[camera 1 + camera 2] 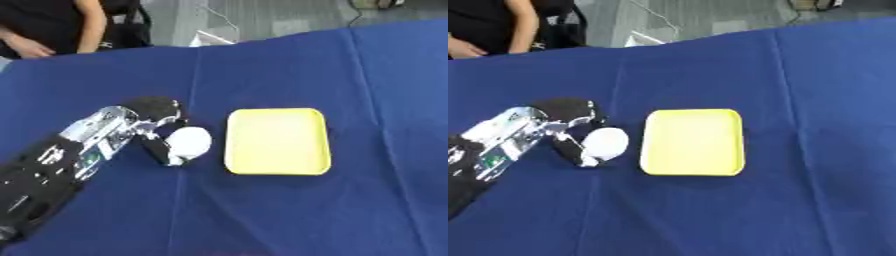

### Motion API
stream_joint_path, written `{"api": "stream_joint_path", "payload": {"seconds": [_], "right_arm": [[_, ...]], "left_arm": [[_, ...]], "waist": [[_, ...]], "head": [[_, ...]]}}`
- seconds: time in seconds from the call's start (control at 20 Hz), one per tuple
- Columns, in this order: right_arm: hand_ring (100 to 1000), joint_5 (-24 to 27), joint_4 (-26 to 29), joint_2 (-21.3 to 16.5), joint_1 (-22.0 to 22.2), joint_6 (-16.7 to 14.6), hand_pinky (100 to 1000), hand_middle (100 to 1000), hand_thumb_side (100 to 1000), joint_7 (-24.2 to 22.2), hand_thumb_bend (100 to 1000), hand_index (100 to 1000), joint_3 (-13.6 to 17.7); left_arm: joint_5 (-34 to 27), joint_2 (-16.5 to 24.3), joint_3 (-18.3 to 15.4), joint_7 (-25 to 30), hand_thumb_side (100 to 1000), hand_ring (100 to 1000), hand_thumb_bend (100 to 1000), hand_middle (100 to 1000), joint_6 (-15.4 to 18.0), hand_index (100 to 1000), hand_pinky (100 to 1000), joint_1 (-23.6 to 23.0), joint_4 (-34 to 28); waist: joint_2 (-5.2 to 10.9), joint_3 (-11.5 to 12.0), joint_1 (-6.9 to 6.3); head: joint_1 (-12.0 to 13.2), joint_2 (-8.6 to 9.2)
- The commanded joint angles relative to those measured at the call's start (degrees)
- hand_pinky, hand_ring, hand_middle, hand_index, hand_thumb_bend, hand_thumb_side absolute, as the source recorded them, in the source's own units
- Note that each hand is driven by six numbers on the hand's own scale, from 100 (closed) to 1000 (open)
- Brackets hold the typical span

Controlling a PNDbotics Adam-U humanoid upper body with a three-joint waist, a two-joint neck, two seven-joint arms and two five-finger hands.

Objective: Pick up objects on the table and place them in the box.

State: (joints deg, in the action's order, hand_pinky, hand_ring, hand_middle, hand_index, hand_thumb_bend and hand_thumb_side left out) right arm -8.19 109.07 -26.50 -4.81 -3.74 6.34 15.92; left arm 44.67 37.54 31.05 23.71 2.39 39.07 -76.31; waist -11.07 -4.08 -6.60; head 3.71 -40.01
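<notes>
The robot's left hand (162,127), black with silver joints, reaches in from the lower left over the blue tablecloth (350,75). Its fingers and thumb are curled round a small, round, white object (189,142) with a smooth, pale surface, so the hand is closed on it. The object sits at the hand's tip, just to the left of the shallow, yellow, rectangular plastic tray (278,141), which serves as the box and appears to hold nothing. Object and tray are near but not touching. Whether the object rests on the cloth or is already lifted cannot be told.

Judging by its look, the white object is probably light and perhaps soft or smooth-skinned, so it could roll or slip out of a pinch. A wrap around its widest part, with the thumb opposite the fingers as now, seems the safest hold. The tray's low rim means only a small lift is needed to carry it across.

The right hand does not show.
</notes>
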Motion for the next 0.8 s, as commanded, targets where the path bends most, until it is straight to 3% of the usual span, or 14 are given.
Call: {"api": "stream_joint_path", "payload": {"seconds": [0.05, 0.2, 0.4, 0.8], "right_arm": [[710, 0.18, 0.68, -0.95, -0.26, -0.05, 676, 859, 767, 0.03, 393, 952, 0.28], [710, 0.17, 0.63, -0.95, -0.24, -0.03, 676, 859, 767, 0.07, 393, 952, 0.34], [710, 0.19, 0.62, -0.96, -0.20, -0.06, 676, 859, 767, 0.04, 392, 952, 0.32], [710, 0.20, 0.63, -0.92, -0.28, -0.08, 677, 859, 767, -0.04, 393, 952, 0.30]], "left_arm": [[-1.92, 1.15, -0.83, 0.17, 428, 664, 349, 525, -0.84, 630, 857, 0.54, -0.17], [-6.70, 1.88, -1.87, 0.51, 439, 636, 244, 511, -2.85, 628, 866, 0.56, -1.69], [-13.80, 3.30, -3.40, 0.60, 438, 616, 194, 502, -6.88, 626, 868, 0.81, -6.38], [-17.93, 3.87, -4.59, 0.25, 449, 605, 170, 496, -10.62, 625, 870, 0.42, -10.14]], "waist": [[0.66, 0.00, 0.51], [0.67, 0.09, 0.53], [0.75, 0.19, 0.54], [0.69, 0.13, 0.53]], "head": [[0.50, 0.79], [0.46, 0.80], [0.48, 0.89], [0.38, 0.99]]}}
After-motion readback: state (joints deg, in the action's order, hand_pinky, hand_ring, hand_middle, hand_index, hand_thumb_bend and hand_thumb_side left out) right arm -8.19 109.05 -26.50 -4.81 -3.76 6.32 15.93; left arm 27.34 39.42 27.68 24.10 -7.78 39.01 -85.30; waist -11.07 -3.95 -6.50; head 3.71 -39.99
